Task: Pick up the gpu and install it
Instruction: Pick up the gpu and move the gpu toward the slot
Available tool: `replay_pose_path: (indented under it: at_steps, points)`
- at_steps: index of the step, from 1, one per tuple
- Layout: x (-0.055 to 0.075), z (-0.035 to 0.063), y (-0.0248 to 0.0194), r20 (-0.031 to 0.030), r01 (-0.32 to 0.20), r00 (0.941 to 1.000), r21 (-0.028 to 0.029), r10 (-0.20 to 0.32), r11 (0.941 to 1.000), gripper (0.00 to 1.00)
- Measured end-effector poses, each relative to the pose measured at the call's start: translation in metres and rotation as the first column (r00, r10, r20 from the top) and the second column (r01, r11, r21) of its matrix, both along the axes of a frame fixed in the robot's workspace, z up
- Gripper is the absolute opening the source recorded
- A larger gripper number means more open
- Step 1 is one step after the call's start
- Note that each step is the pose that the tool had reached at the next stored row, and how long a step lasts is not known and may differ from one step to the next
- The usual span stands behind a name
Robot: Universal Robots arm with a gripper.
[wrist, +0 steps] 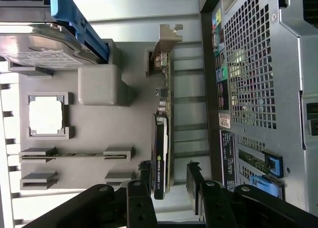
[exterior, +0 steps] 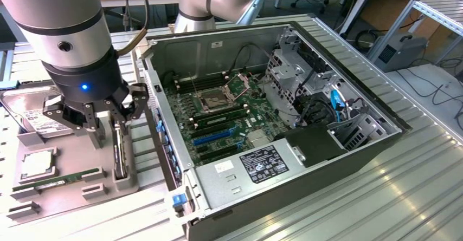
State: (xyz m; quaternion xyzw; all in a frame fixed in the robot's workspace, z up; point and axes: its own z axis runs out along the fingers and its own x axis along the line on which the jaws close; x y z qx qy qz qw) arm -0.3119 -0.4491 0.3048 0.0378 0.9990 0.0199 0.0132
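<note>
The gpu [wrist: 161, 133] stands on its edge in a slot of the grey parts holder [wrist: 99, 123], its dark face sideways and its silvery bracket [wrist: 166, 39] at the far end. In the exterior view the gpu [exterior: 119, 155] sits just at the left of the open computer case [exterior: 210, 43]. My gripper [exterior: 105, 128] hangs right over it, open. In the wrist view the gripper [wrist: 169, 182] straddles the card's near end, one finger [wrist: 143, 184] close beside it and the other finger [wrist: 195, 181] a gap away. Nothing is gripped.
The holder also carries a hard drive [exterior: 38, 119] with a blue frame, a processor chip [exterior: 36, 165] and a green memory stick [exterior: 59, 178]. Inside the case lie the motherboard with blue card slots [exterior: 211, 136], a power supply [exterior: 264, 164] and drive cages [exterior: 296, 73].
</note>
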Motion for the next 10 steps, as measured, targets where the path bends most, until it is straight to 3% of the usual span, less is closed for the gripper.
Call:
replay_pose_path:
  at_steps: [10]
  points:
    - [0.0000, -0.0035, 0.0000, 0.0000, 0.000, 1.0000, 0.0000, 0.000, 1.0000, 0.42]
